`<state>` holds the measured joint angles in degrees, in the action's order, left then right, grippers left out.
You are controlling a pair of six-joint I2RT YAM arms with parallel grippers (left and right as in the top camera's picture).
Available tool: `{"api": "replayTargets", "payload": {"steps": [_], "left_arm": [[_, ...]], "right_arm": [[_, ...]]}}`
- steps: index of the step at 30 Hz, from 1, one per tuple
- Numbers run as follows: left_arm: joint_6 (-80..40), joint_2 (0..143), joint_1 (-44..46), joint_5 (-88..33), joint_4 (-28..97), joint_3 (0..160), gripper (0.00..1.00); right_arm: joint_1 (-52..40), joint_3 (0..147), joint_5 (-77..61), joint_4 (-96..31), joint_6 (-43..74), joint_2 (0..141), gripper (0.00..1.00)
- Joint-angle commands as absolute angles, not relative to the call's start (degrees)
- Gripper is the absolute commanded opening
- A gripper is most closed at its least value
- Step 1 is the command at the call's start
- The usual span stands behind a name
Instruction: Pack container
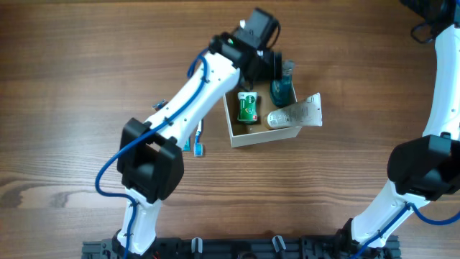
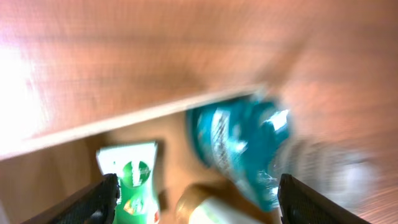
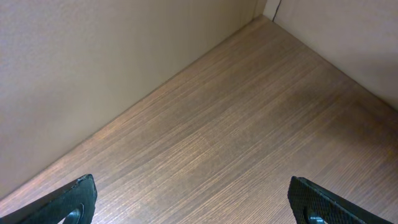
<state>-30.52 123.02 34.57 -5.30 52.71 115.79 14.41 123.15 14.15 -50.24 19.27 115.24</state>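
The container (image 1: 253,137) is a small white-walled box with a tan inside, at the table's middle. In it lie a green tube (image 1: 248,106), a white tube (image 1: 291,115) sticking out over the right wall, and a teal bottle (image 1: 281,88) at the back right corner. My left gripper (image 1: 269,68) hovers over the back of the box, open and empty. The left wrist view is blurred and shows the box wall (image 2: 124,121), the green tube (image 2: 134,177), the teal bottle (image 2: 242,146) and the white tube's cap (image 2: 205,205) between my open fingers (image 2: 196,202).
A blue toothbrush (image 1: 198,140) lies on the table left of the box, partly under my left arm. My right arm stands at the right edge; its open gripper (image 3: 193,202) sees only bare wood and a wall.
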Motion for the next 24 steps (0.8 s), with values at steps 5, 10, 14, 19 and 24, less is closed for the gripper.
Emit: {"api": "replayTargets", "payload": {"steps": [5, 10, 14, 19, 24], "left_arm": [[-30.2, 120.7, 29.9, -5.6, 54.2, 123.4, 0.78], [-30.3, 119.0, 28.7, -1.9, 56.1, 123.4, 0.75], [-30.3, 117.4, 28.1, 2.0, 56.4, 123.4, 0.76], [-30.3, 116.6, 26.5, 9.2, 56.4, 123.4, 0.80], [-30.3, 116.6, 24.1, 14.8, 55.7, 123.4, 0.91]], "right_arm": [[14.3, 124.0, 13.0, -50.3, 19.0, 116.0, 1.00], [14.3, 124.0, 12.8, -50.5, 17.8, 116.0, 1.00], [14.3, 124.0, 6.8, -50.7, 12.9, 115.9, 1.00], [14.3, 124.0, -3.9, -53.6, 3.4, 113.4, 1.00], [14.3, 124.0, -5.0, -59.3, -2.8, 107.9, 1.00]]}}
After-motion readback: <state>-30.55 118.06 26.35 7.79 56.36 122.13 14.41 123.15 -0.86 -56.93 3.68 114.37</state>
